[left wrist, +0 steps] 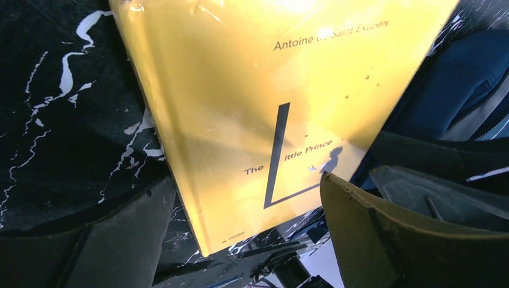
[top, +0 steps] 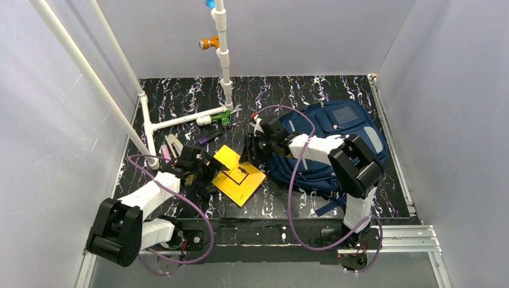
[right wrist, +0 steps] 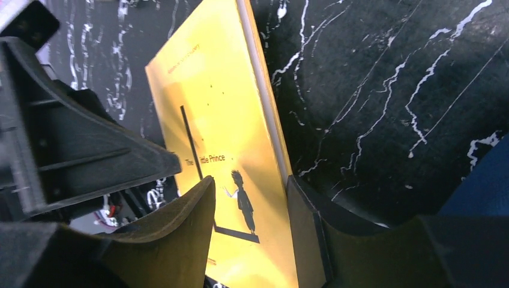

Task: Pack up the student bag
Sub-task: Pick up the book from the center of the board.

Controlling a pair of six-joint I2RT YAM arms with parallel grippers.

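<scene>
The student bag [top: 336,129], navy blue with a clear front pocket window, lies on the right of the black marbled table; its fabric also shows in the left wrist view [left wrist: 462,78]. A yellow book, "The Little Prince" [top: 239,174], lies left of it. My left gripper [top: 207,174] is open, with its fingers either side of the book's [left wrist: 258,108] near corner [left wrist: 252,240]. My right gripper [top: 251,153] straddles the book's [right wrist: 234,144] opposite edge [right wrist: 251,180]. One finger sits against the page edge and the other stands off the cover, so I read it as open.
A white pipe frame [top: 180,120] with a green clamp [top: 223,117] stands at the back left. Pens and a pink item [top: 168,147] lie beside the left arm, and a purple marker [top: 210,138] behind the book. A metal rail [top: 393,156] runs along the right edge.
</scene>
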